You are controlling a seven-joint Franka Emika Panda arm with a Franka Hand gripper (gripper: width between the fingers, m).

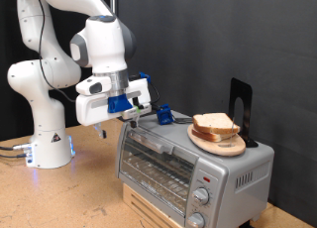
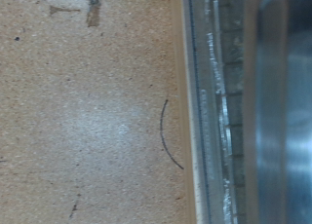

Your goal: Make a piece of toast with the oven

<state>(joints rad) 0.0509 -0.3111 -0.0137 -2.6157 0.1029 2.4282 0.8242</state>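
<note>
The silver oven (image 1: 188, 164) stands at the exterior view's lower right on a pale block, and its glass door looks closed. On its top a round wooden plate (image 1: 224, 146) carries a stack of bread slices, the piece of toast (image 1: 215, 125) among them. My gripper (image 1: 154, 111), with a blue bracket, hovers at the oven's upper corner on the exterior view's left, just above the door's top edge. It holds nothing that I can see. In the wrist view no fingers show, only the tabletop and a shiny metal edge of the oven (image 2: 278, 107).
Two round knobs (image 1: 203, 196) sit on the oven's front at the right. A black upright stand (image 1: 241, 104) rises behind the plate. The arm's white base (image 1: 50, 139) stands at the exterior view's left on the wooden table (image 1: 59, 198), with cables beside it.
</note>
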